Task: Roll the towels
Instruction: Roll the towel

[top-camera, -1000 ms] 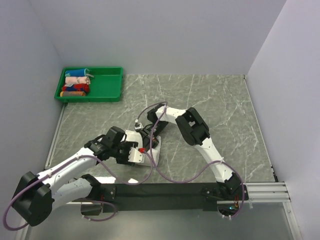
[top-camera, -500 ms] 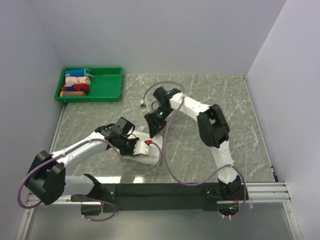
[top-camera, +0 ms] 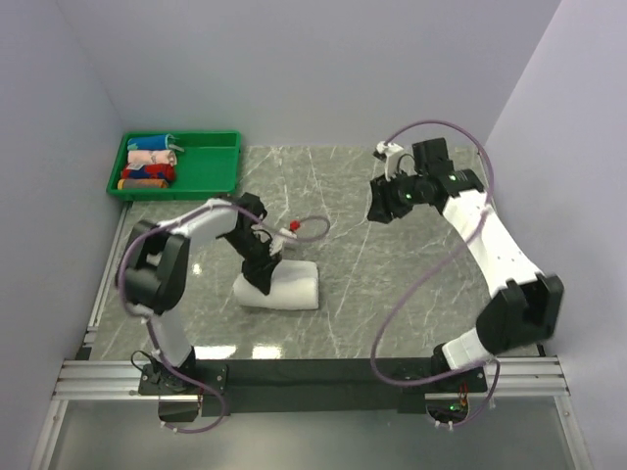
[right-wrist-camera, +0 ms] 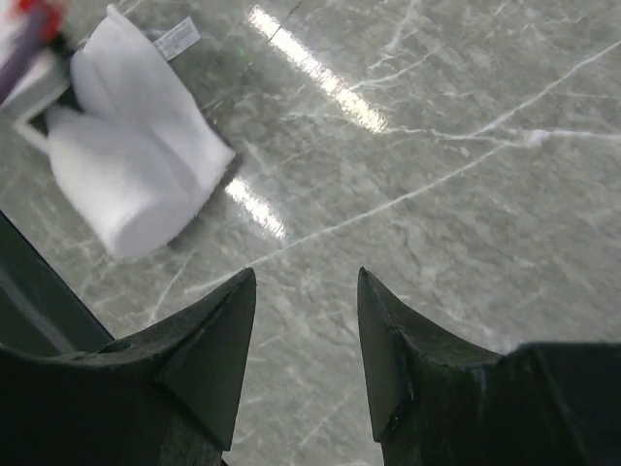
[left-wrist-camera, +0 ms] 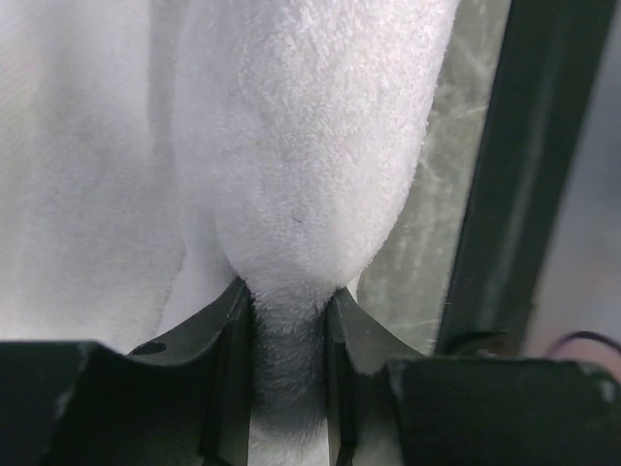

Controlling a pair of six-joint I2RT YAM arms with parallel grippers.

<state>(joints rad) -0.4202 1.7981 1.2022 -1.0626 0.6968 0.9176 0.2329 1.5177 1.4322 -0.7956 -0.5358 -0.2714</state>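
The white towel (top-camera: 290, 285) lies as a thick bundle on the marble table, left of centre. My left gripper (top-camera: 262, 276) reaches down onto its left part. In the left wrist view the left gripper (left-wrist-camera: 291, 303) is shut on a pinched fold of the towel (left-wrist-camera: 301, 146), with plush cloth bulging out beyond the black fingers (left-wrist-camera: 228, 340). My right gripper (top-camera: 381, 208) hangs high over the back right of the table, well away from the towel. In the right wrist view the right gripper (right-wrist-camera: 306, 282) is open and holds nothing, and the towel (right-wrist-camera: 136, 170) shows small at upper left.
A green tray (top-camera: 211, 174) at the back left holds several small coloured rolled cloths (top-camera: 149, 164). A black rail (top-camera: 313, 372) runs along the near edge. Walls close the left, back and right sides. A purple cable (top-camera: 309, 226) loops just behind the towel.
The right gripper let go of the towel, opened and swung up to the back right. The left gripper closed on the towel, and its wrist turned while it stayed over the towel's left part.
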